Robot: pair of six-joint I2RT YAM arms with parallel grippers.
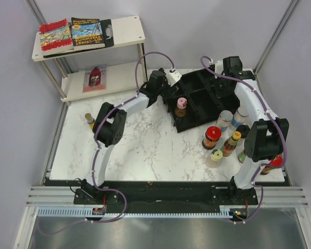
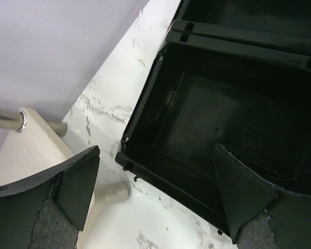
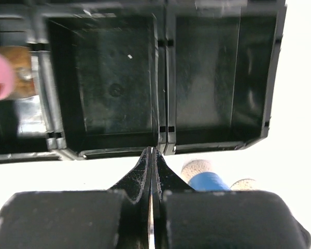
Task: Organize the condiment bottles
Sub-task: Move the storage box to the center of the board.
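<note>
A pink-capped bottle [image 1: 181,106] stands in the black tray [image 1: 197,83]; its cap shows at the left edge of the right wrist view [image 3: 0,75]. Several bottles stand right of the tray: two silver-capped jars [image 1: 224,119], a red-capped jar [image 1: 212,136], a yellow-capped bottle [image 1: 232,142] and a cream-capped one [image 1: 216,156]. One lone bottle [image 1: 89,120] stands at the far left. My left gripper [image 1: 167,87] [image 2: 160,194] is open and empty over the tray's far left corner. My right gripper [image 1: 221,72] [image 3: 152,153] is shut and empty above the tray's edge [image 3: 160,142].
A two-level shelf [image 1: 119,39] with colourful books [image 1: 72,33] stands at the back left; its post [image 2: 10,120] shows in the left wrist view. A blue-labelled jar [image 3: 207,179] sits close behind my right fingers. A red-capped bottle [image 1: 272,163] stands by the right arm.
</note>
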